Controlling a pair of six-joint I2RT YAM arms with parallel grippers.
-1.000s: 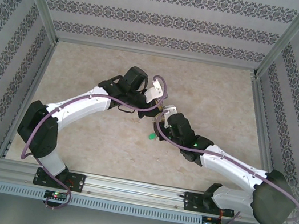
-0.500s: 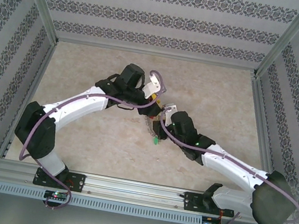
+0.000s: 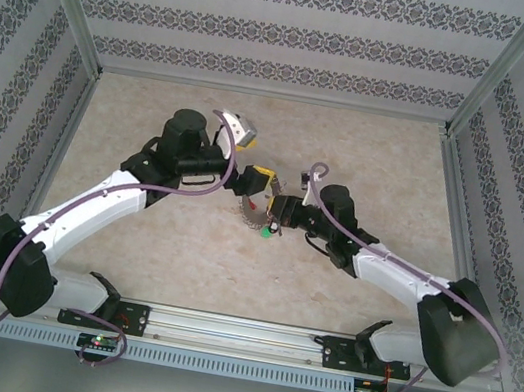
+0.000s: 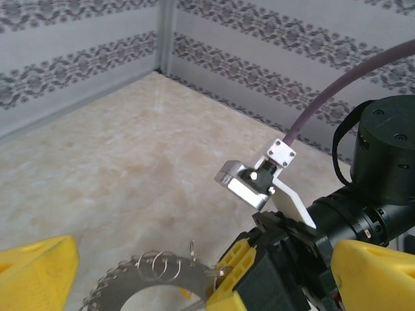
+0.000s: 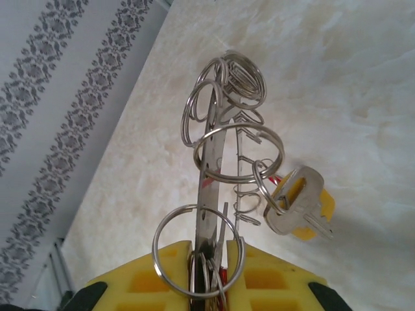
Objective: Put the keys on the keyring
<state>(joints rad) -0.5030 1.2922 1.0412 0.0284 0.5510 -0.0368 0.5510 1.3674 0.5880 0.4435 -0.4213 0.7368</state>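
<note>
Keyring (image 5: 206,214): flat ring standing straight out of my right jaws, clamped at its rim. Left jaws: spread wide, facing it, close alongside.

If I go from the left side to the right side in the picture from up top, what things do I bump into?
Left arm's big black joint → keyring → right gripper, pinching the keyring's right edge → right arm's big black joint.
</note>
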